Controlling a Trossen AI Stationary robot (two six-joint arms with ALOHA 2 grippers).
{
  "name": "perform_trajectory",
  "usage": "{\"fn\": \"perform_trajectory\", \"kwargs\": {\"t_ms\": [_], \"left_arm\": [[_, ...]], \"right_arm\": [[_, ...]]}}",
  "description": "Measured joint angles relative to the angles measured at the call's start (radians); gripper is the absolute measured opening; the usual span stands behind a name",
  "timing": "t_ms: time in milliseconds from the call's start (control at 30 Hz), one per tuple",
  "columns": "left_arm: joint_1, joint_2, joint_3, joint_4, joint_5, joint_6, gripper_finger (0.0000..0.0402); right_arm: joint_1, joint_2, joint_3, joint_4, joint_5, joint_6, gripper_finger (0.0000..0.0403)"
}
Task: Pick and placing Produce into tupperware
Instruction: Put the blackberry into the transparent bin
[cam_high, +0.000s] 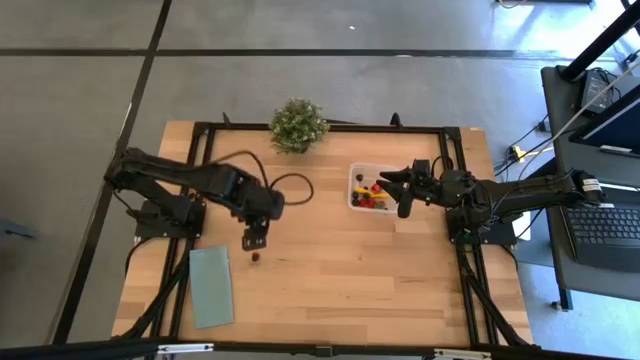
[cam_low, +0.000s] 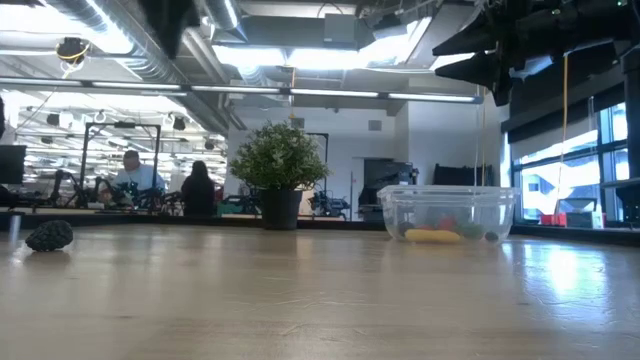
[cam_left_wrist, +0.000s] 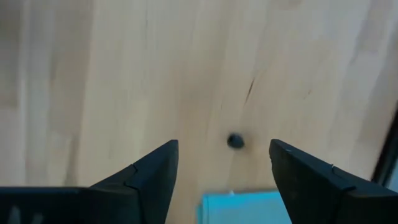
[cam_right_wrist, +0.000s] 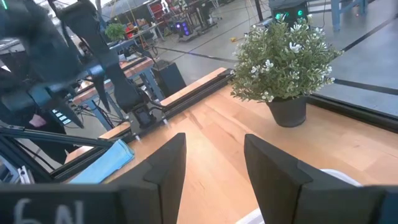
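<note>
Hovering above a single dark berry (cam_high: 256, 256) on the bare wood, left gripper (cam_high: 255, 238) with fingers spread wide and empty, the berry framed in the gap between them in the left wrist view (cam_left_wrist: 236, 141). Held high and open, judging by that framing, to line up a straight drop onto the last stray piece of produce. Lying just beside the berry, toward the left arm's base: a pale-green cloth (cam_high: 211, 286).

Sitting well apart from the berry, across the table toward the right arm: the tupperware (cam_high: 358, 199), already holding red and yellow pieces (cam_high: 374, 194), a yellow one showing through its clear wall at table height (cam_low: 434, 235). Poised over the tupperware's right edge, right gripper (cam_high: 402, 190), fingers parted with nothing between them, probably waiting clear of the left arm's path. Standing beyond the tupperware: a potted plant (cam_high: 297, 124).
</note>
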Motion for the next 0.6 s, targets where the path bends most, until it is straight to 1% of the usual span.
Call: {"fn": "perform_trajectory", "kwargs": {"t_ms": [100,267,367,467,600], "left_arm": [[-0.024,0.000,-0.087,0.010,0.000,-0.106,0.0244],[-0.051,0.000,-0.222,0.082,0.001,-0.354,0.0244],[-0.065,0.000,-0.295,0.132,0.028,-0.499,0.0244],[-0.086,0.000,-0.363,0.209,0.042,-0.645,0.0244],[-0.126,0.000,-0.434,0.321,0.045,-0.782,0.0238]], "right_arm": [[0.000,0.000,0.000,0.000,0.000,0.000,0.0165],[0.000,0.000,0.000,-0.001,0.000,-0.001,0.0165],[0.000,0.000,0.000,-0.003,0.000,-0.001,0.0165],[0.000,0.000,0.000,-0.003,0.000,0.000,0.0165],[0.000,0.000,0.000,-0.006,0.000,0.000,0.0165]]}}
